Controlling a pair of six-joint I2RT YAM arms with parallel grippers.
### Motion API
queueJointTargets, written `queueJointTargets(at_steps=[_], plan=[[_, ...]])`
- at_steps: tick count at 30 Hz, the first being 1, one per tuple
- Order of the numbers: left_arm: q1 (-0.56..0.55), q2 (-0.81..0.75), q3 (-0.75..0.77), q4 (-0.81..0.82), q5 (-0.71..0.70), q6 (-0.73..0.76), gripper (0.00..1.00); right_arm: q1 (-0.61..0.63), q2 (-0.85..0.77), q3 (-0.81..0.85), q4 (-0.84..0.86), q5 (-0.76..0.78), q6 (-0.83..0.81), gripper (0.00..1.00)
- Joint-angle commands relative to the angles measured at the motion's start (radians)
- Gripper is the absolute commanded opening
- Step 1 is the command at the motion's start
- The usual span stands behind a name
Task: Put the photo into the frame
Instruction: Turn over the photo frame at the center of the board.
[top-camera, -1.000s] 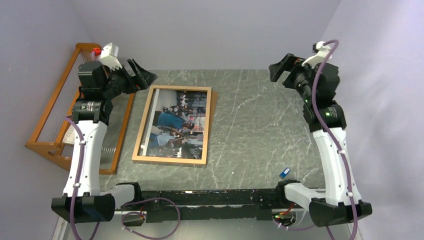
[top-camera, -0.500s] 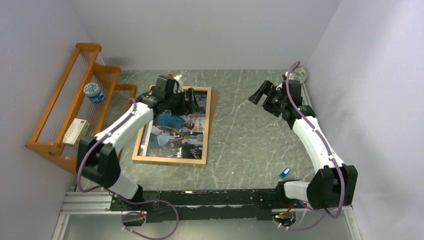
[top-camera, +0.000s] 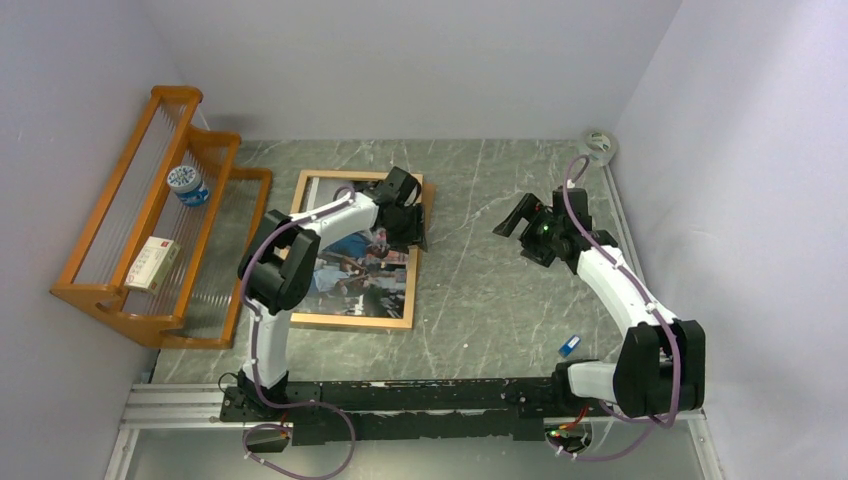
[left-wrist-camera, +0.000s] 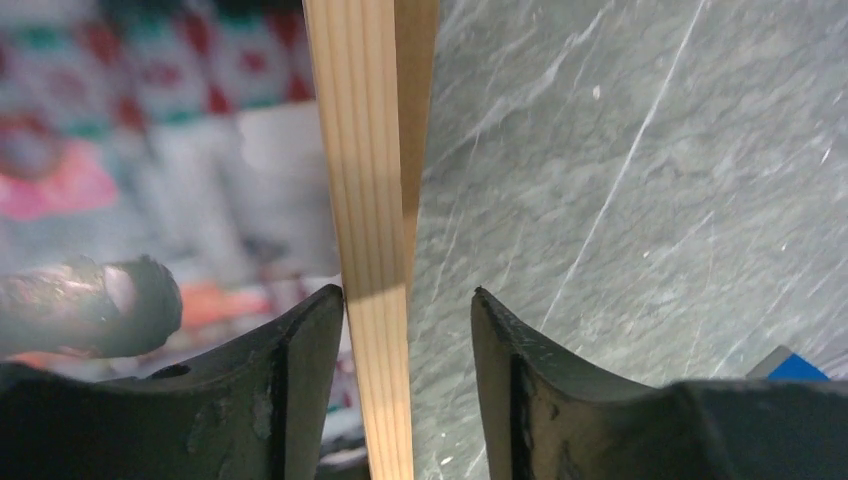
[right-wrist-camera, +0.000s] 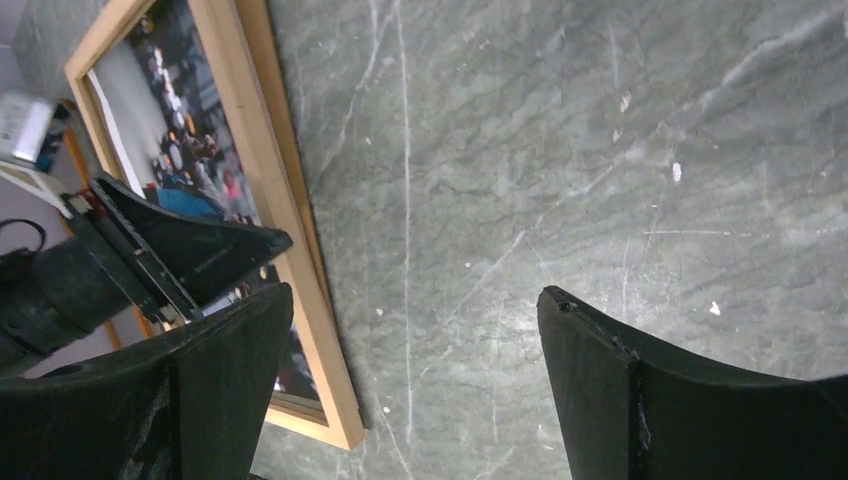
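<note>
The light-wood frame (top-camera: 340, 320) lies flat on the table left of centre. The photo (top-camera: 345, 265), a street scene with a man in a blue shirt, lies inside it. A brown backing board (top-camera: 429, 200) sticks out past the frame's right edge. My left gripper (top-camera: 412, 228) is open and low, and its jaws straddle the frame's right rail (left-wrist-camera: 365, 200). The left finger (left-wrist-camera: 300, 350) touches the rail; the right finger (left-wrist-camera: 510, 350) is over the table with a gap. The photo (left-wrist-camera: 150, 150) is blurred there. My right gripper (top-camera: 513, 218) is open and empty above the table (right-wrist-camera: 500, 200), right of the frame (right-wrist-camera: 265, 180).
An orange wooden rack (top-camera: 120, 300) stands at the left with a round tin (top-camera: 186, 183) and a small box (top-camera: 150, 262) in it. A small blue object (top-camera: 568, 346) lies near the right arm's base. A white roll (top-camera: 598, 143) sits in the far right corner.
My left arm has come down from the rack side and reached across to the frame's right rail. My right arm has lowered and moved towards the table's middle.
</note>
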Motion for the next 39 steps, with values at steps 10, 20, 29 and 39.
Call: queueJointTargets(at_steps=[10,20,29,39], plan=[[-0.019,0.114,0.140,-0.194,-0.172,-0.028,0.42,0.002,0.014,-0.047,0.037,-0.004,0.031,0.95],[-0.024,0.090,0.334,-0.344,-0.153,0.084,0.03,0.002,0.047,-0.025,0.039,-0.023,0.056,0.93],[-0.015,-0.056,0.465,-0.466,-0.301,0.143,0.03,0.004,0.069,0.012,0.089,-0.178,0.068,0.95],[0.031,-0.164,0.613,-0.529,-0.356,0.237,0.02,0.025,-0.024,0.007,0.278,-0.309,0.132,0.99]])
